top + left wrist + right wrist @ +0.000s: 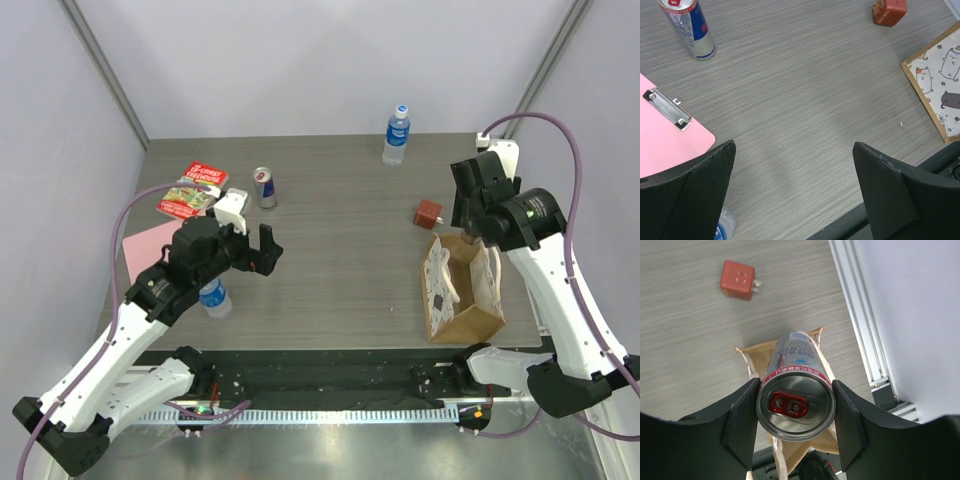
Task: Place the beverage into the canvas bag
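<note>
My right gripper (796, 407) is shut on a silver beverage can (795, 370) with a red pull tab, one finger on each side of its top rim. The can hangs above the open mouth of the tan canvas bag (756, 359). In the top view the bag (462, 292) stands at the front right of the table, with the right gripper (478, 230) over its far end. The bag's white printed panel (942, 70) shows in the left wrist view. My left gripper (795, 150) is open and empty over bare table, and it shows in the top view (266, 250).
A Red Bull can (264, 187) stands at the back left (687, 27). One water bottle (397, 134) stands at the far edge, another (215, 298) under the left arm. A red cube (430, 212) lies beyond the bag. A pink clipboard (660, 135) and a red book (192, 190) lie left.
</note>
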`<state>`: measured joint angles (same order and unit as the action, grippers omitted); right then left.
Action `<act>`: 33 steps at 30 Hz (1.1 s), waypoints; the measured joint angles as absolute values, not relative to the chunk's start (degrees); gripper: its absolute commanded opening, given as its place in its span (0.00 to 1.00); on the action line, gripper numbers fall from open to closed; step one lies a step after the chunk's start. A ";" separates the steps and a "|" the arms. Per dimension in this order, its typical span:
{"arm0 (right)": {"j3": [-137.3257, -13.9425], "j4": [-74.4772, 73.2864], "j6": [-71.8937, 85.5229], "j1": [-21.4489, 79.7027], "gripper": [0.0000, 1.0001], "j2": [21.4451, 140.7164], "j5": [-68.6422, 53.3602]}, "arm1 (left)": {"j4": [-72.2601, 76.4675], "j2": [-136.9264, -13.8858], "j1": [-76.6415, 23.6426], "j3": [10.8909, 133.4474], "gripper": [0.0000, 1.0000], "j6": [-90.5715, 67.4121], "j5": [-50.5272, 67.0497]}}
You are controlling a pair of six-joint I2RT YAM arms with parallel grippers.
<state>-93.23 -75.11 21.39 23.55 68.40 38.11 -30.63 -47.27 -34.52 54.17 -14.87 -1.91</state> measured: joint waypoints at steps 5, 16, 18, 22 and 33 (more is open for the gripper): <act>-90.70 -75.16 22.44 23.55 0.01 68.69 35.66 | -30.61 -47.27 -34.52 54.17 1.00 -14.92 -1.87; -84.79 -69.04 23.11 23.53 0.01 67.96 34.59 | -30.59 -47.27 -34.52 54.17 1.00 -14.96 -1.52; -78.83 -65.91 23.79 23.29 0.01 67.29 34.79 | -30.57 -47.27 -34.52 54.17 1.00 -14.98 -1.41; -71.94 -61.76 24.58 21.91 0.01 67.29 35.22 | -30.44 -47.27 -34.52 54.13 1.00 -15.03 -1.23; -67.05 -58.33 24.69 16.23 0.01 67.53 34.28 | -30.26 -47.55 -34.52 54.06 1.00 -15.62 0.10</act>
<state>-67.05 -58.33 24.69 16.23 67.53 34.28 -30.26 -47.55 -34.52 54.06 -15.62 0.10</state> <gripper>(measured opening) 0.591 0.996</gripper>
